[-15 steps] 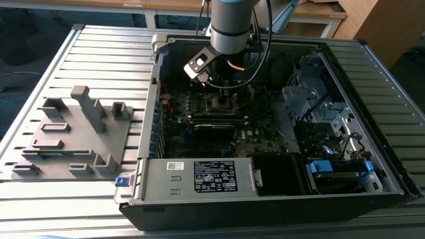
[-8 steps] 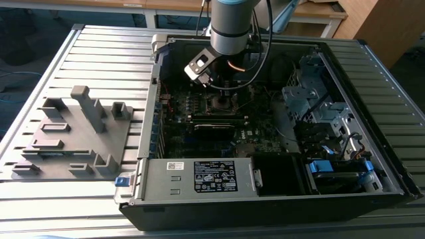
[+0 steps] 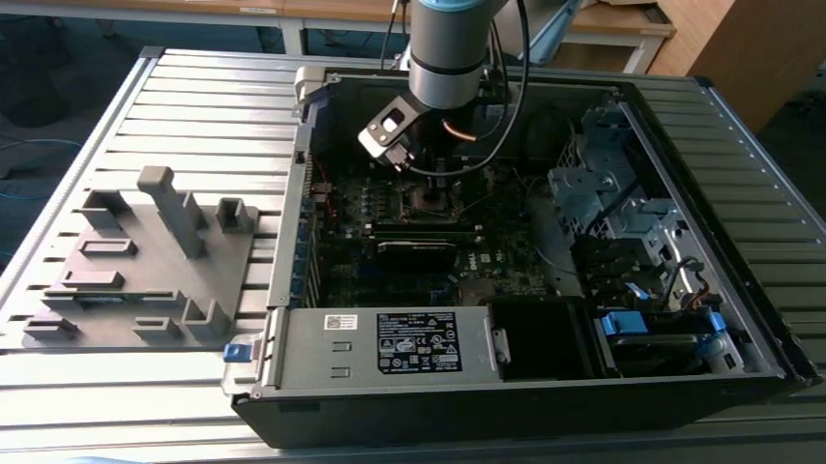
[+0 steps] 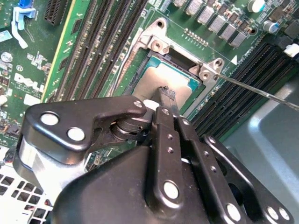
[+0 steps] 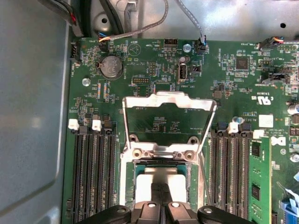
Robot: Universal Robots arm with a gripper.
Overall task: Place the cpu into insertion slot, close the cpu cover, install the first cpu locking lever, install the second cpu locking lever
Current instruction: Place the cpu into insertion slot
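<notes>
The cpu [image 4: 152, 83] [image 5: 176, 179] lies flat inside the insertion slot [image 4: 164, 59] [image 5: 132, 184], its silver top facing up. My gripper [image 4: 167, 97] [image 5: 161, 191] [image 3: 436, 182] stands right over it with its fingers pressed together, and the narrow tip rests on the chip's top near its middle. The cpu cover [image 5: 140, 100] is swung open, a shiny metal frame standing up beyond the socket's hinge. A thin locking lever [image 4: 257, 91] [image 5: 202, 172] runs along one side of the socket, unlatched.
The open computer case [image 3: 516, 387] lies on a slatted metal table [image 3: 193, 97]. Black memory slots [image 5: 93, 172] flank the socket on both sides. A grey fixture block [image 3: 142, 261] stands at the exterior view's left. Drive cages [image 3: 606, 193] and cables crowd the exterior view's right.
</notes>
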